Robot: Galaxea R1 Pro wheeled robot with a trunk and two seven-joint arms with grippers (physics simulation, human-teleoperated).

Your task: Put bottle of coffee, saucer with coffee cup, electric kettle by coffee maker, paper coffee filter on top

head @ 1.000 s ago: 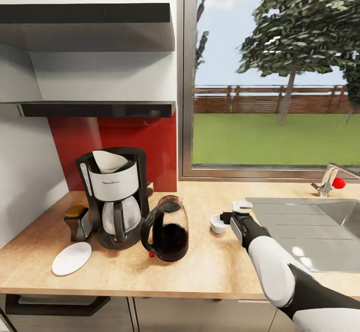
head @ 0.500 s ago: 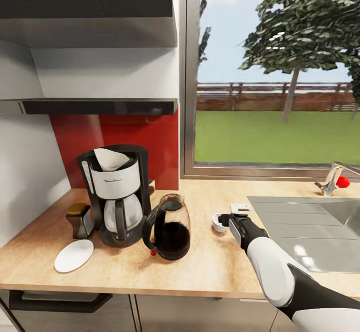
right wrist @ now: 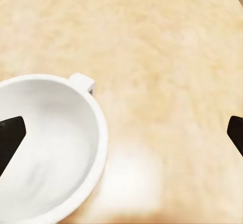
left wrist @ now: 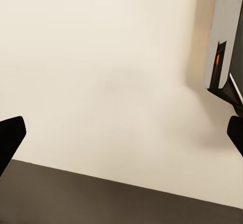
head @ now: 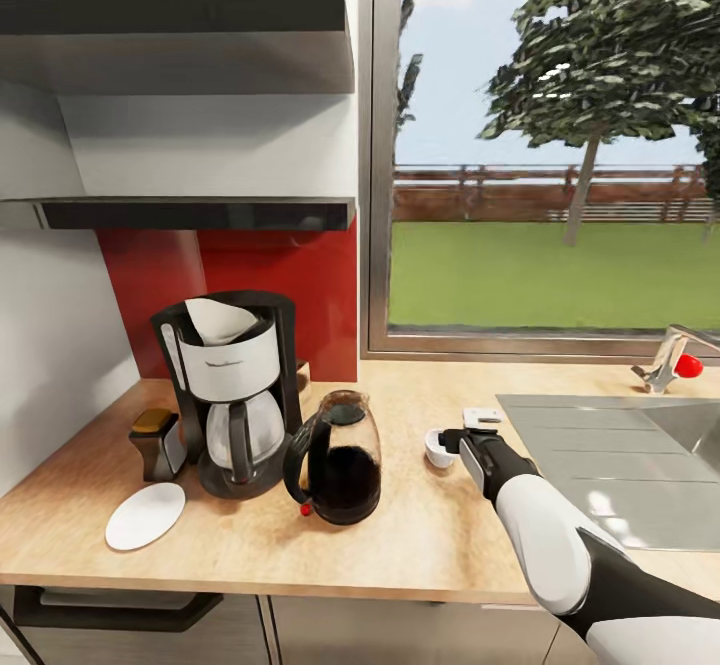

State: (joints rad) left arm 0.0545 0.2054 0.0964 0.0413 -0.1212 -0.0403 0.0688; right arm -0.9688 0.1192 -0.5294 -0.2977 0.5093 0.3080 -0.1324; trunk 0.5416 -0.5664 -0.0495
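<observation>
Tan speckled wood-look countertop [head: 420, 535] runs below a window. Near its back left corner, the tall black-and-white coffee maker [head: 232, 392] holds the white paper coffee filter [head: 218, 321]. Right gripper [head: 447, 437] spreads wide open above the small white coffee cup [right wrist: 48, 148] mid-counter. Left gripper [left wrist: 121, 133] gapes open too.
</observation>
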